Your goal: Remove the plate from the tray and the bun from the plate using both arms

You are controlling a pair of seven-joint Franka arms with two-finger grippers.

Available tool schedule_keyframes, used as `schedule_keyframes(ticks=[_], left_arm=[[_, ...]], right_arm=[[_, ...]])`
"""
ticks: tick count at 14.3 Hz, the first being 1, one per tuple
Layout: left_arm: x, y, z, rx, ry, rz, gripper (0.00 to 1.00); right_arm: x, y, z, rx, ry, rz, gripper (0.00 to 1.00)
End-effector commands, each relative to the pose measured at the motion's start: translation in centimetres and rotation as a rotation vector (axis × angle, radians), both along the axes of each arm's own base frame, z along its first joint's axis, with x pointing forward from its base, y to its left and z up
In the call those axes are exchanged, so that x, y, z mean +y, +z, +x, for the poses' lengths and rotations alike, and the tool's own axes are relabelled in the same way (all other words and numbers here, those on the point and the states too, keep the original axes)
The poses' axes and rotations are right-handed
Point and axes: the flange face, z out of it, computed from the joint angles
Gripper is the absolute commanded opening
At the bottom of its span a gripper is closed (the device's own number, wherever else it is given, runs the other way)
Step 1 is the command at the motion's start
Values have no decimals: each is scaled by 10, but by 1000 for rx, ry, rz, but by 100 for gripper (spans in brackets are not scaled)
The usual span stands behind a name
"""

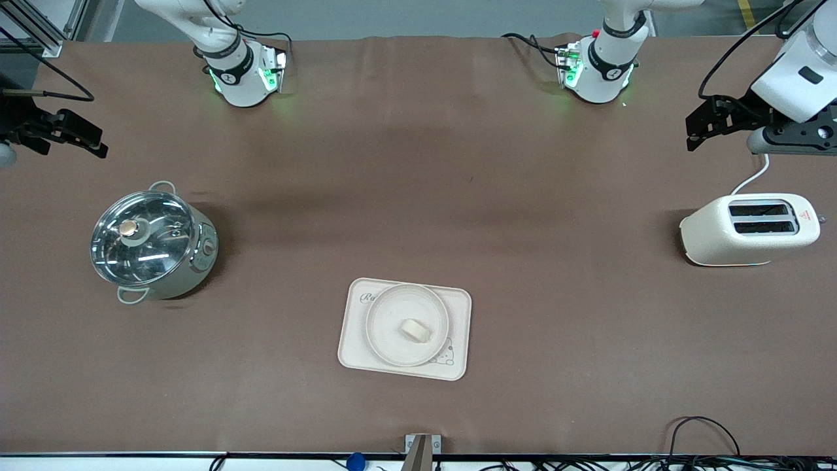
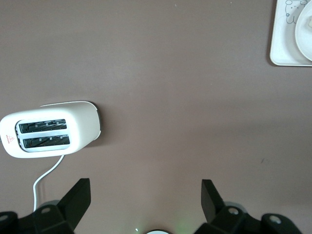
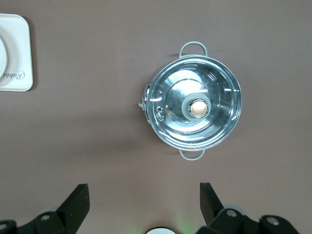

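Note:
The round cream plate [image 1: 407, 324] sits on the rectangular cream tray [image 1: 353, 350] near the front middle of the table. The small pale bun [image 1: 417, 330] lies on the plate. The plate's edge also shows in the left wrist view [image 2: 303, 36] and in the right wrist view [image 3: 2, 57]. My left gripper [image 1: 694, 131] is open and empty, up in the air over the left arm's end of the table above the toaster; its own view shows it [image 2: 145, 195] with jaws wide apart. My right gripper [image 1: 88, 140] is open and empty over the right arm's end; its own view shows it [image 3: 144, 197] likewise.
A cream two-slot toaster [image 1: 751, 229] with a white cord stands at the left arm's end; it also shows in the left wrist view [image 2: 51, 129]. A steel pot with a glass lid [image 1: 150, 242] stands at the right arm's end; it also shows in the right wrist view [image 3: 195, 107].

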Motion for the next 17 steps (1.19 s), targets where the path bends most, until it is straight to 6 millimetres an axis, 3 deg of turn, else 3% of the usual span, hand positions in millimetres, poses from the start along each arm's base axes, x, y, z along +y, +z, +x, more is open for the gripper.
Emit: schedule_keyframes(ticks=[1,6,9,12,17], left_arm=[[3,5,1,5,-17,-10,100],[5,-1,6,13,-6,-3,100],[7,-3,9,10,-2,-6,100],[7,-4,10,10,-2,-4,100],[8,-5,11,3,1,-4,100]], right_arm=[[2,-1,-6,10,-4,-17,100],[12,0,1,-29,-1,61,100],[48,-32,22,0,44,146,100],[87,-71,49,18,42,189,100],[169,-178,100,35,-71,277,100]])
